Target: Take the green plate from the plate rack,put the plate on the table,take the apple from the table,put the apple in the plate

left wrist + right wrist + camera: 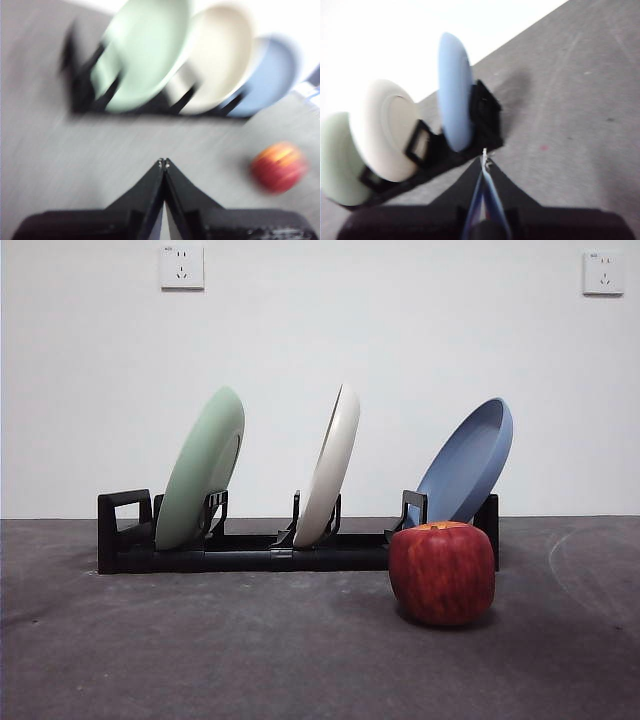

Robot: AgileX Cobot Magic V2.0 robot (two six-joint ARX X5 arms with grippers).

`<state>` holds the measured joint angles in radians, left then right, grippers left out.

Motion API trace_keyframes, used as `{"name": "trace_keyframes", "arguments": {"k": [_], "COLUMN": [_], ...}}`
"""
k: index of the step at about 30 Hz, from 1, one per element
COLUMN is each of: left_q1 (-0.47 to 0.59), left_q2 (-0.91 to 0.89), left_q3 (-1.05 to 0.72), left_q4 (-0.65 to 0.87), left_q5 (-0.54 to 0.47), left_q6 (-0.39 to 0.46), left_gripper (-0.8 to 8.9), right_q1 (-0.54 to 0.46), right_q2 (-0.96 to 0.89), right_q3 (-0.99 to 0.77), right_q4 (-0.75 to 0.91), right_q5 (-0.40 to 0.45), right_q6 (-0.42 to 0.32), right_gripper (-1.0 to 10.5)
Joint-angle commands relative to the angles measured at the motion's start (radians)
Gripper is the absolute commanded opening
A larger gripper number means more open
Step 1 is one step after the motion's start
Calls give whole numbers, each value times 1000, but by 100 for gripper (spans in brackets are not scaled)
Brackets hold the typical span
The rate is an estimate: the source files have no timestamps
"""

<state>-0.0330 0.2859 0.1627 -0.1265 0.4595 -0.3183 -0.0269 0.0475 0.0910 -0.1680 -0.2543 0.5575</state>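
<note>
The green plate (201, 469) leans upright in the left slot of the black plate rack (250, 552). It also shows in the left wrist view (145, 50) and in the right wrist view (337, 160). The red apple (442, 572) sits on the grey table (250, 660) in front of the rack's right end; it also shows in the left wrist view (278, 166). My left gripper (163, 163) is shut and empty, in the air short of the rack. My right gripper (484, 156) is shut and empty, near the rack's blue-plate end. Neither gripper shows in the front view.
A cream-white plate (329, 468) stands in the rack's middle slot and a blue plate (466, 465) leans in the right slot behind the apple. A white wall with two sockets stands behind the rack.
</note>
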Motion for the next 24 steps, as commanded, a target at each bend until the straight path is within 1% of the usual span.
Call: {"name": "trace_keyframes", "arguments": {"k": [1,3,6,9,11,14,17,19,21,22,24], "left_q1": [3,3,1,1,1,1,1,-1,-7,-14,-28], "left_q2": [46,84,155,234,290,371,455,512,555,582,619], "left_q3": [103,173,299,425,512,635,752,830,893,932,987], "left_q4": [6,-7,-64,-140,-203,-298,-385,-438,-470,-490,-520], "left_q5": [32,43,47,53,85,141,204,279,350,388,415], "left_q6": [-31,-30,-29,-28,-19,-9,-9,-5,18,32,53], "left_gripper": [-5,-5,-5,-5,-4,-4,-4,-4,-4,-4,-4], "right_q1": [1,1,1,1,1,1,2,4,18,34,66], "right_q2": [46,88,172,276,353,464,570,643,696,725,772], "right_q3": [76,130,235,349,430,546,662,741,809,854,920], "right_q4": [11,11,11,10,10,10,9,2,-24,-53,-116], "right_q5": [-29,-39,-84,-150,-209,-311,-420,-487,-520,-532,-531], "right_q6": [32,25,-15,-18,-21,-39,-38,-38,-39,-53,-96], "right_gripper": [-11,-11,-11,-11,-11,-11,-11,-11,-10,-3,-2]}}
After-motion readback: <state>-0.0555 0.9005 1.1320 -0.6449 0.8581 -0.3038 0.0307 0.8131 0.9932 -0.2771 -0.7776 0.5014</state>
